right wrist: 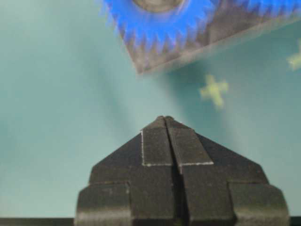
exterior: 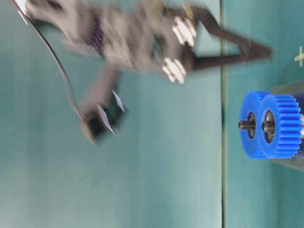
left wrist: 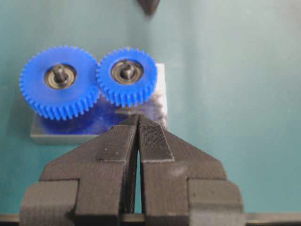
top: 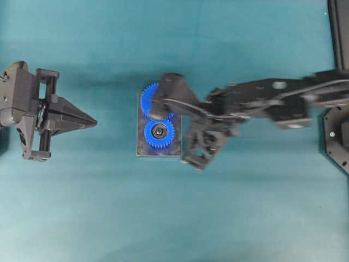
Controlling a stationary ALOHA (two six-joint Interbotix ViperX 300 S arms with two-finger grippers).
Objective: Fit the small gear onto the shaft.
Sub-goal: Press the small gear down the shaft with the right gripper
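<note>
teal table (top: 174,218) underneath everything. right arm (top: 262,101) stretched in from the right edge of the overhead view, blurred, wrist over the plate's far end and partly covering the larger gear. right gripper (right wrist: 165,117) pressed fully together, nothing between the tips, hanging above bare cloth just off the plate's corner. left gripper (left wrist: 138,117) likewise closed tight and empty, resting at the left of the overhead view, tips pointed toward the plate and well apart from it. grey metal plate (left wrist: 51,134) lying flat mid-table. on it, larger blue gear (left wrist: 59,82) and small gear (left wrist: 127,75) side by side, teeth meshed. small gear seated on the shaft (left wrist: 127,72), silver tip poking up through the bearing hub. free of both grippers.
</note>
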